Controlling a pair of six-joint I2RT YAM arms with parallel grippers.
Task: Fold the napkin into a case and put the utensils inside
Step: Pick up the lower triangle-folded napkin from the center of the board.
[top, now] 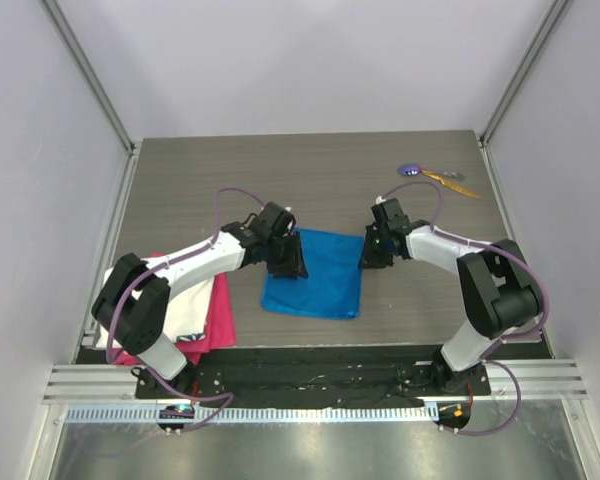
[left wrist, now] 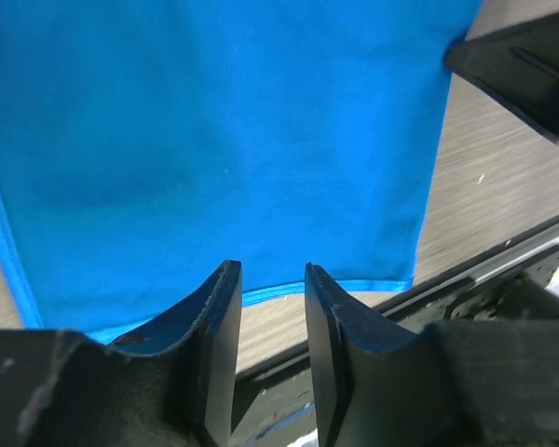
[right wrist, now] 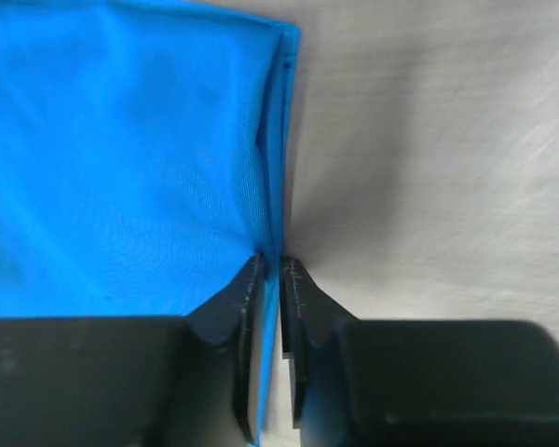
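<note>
Seen from above, the napkin (top: 310, 275) lies flat as a rough square in the middle of the surface (top: 230, 170), between the two arms. The left fingers (top: 285, 255) are above it, in from its left edge, and the right fingers (top: 373, 250) partway along its right edge. The utensils (top: 435, 175) lie well apart from it at the far right of the surface. A pink cloth (top: 221, 320) and a white cloth (top: 192, 312) lie at the near left, partly under the left arm.

In the left wrist view, the left fingers (left wrist: 225, 303) stand partly apart with a clear gap. The napkin's (left wrist: 224, 140) hemmed edge crosses just at their tips, and they pinch nothing.

In the right wrist view, the right fingers (right wrist: 254, 298) are closed to a thin slit. The napkin's (right wrist: 121, 168) doubled side edge runs into that slit and is pinched there.
</note>
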